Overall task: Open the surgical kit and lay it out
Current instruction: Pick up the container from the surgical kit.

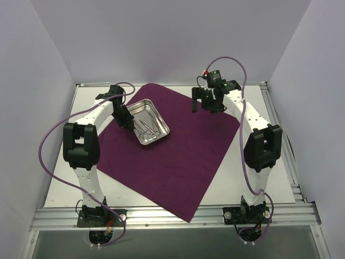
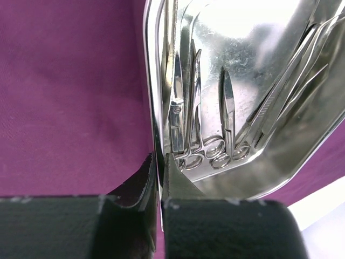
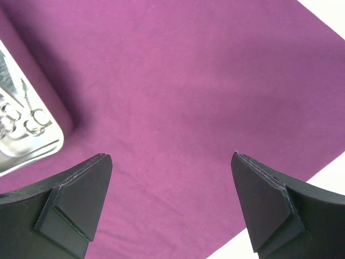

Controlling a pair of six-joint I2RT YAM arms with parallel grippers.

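**A:** Where does the job stand?

**B:** The cloth wrap [image 2: 70,91] lies spread flat beneath both tools, so the unwrapping looks done. I'd judge we're at the laying-out step, starting with the steel tray [image 2: 156,81].

**A:** The left tool [image 2: 160,162]?

**B:** It is pinched almost fully together on the tray's side wall, one finger outside and one inside. The instruments [image 2: 205,135] lie just ahead of it in the tray, ring handles toward the tool.

**A:** And the right tool [image 3: 171,157]?

**B:** Its fingers are spread wide and grip nothing. It hovers over bare cloth, with the tray's corner off to its left.

**A:** Next move?

**B:** Probably shifting or tipping the tray. That calls for a slow, level pull, because the thin rim could slip and the instruments could slide.

**A:** Any writing?

**B:** None I can read. There is no brand or label on the tray, cloth or desk [image 1: 59,189].
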